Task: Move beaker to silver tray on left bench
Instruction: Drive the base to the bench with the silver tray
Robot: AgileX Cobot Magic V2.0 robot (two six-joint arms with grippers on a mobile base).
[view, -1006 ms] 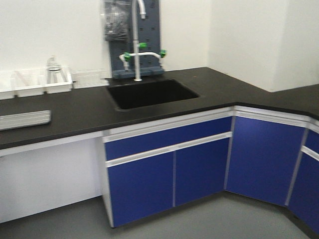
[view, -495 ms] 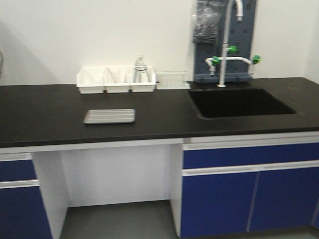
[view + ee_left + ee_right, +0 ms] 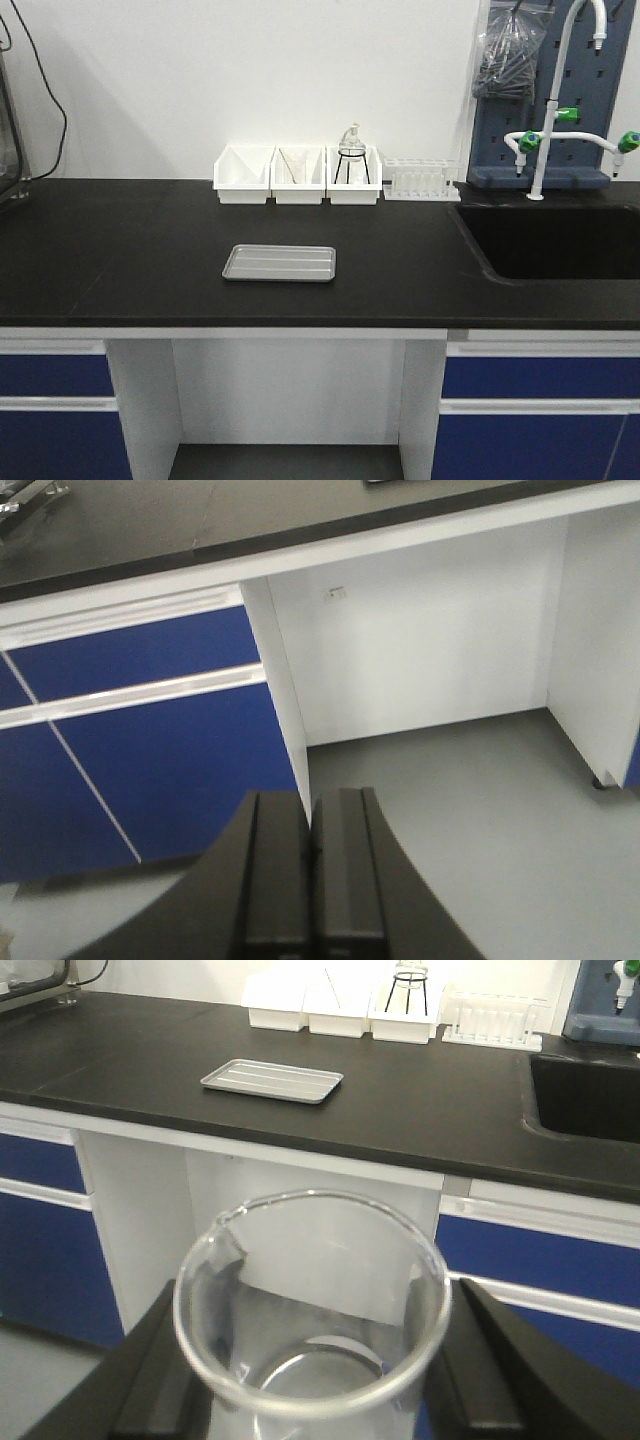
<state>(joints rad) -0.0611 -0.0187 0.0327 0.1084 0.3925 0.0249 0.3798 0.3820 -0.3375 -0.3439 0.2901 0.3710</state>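
The beaker stands upright, mouth up, clamped between the fingers of the right gripper, in front of the bench and not over it. The tray lies flat on the bench, well apart from the beaker. The left gripper has its fingers pressed together, holding nothing, over the floor.

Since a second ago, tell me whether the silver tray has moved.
No. The silver tray sits in front of the white bins as before; only the camera view swung left.
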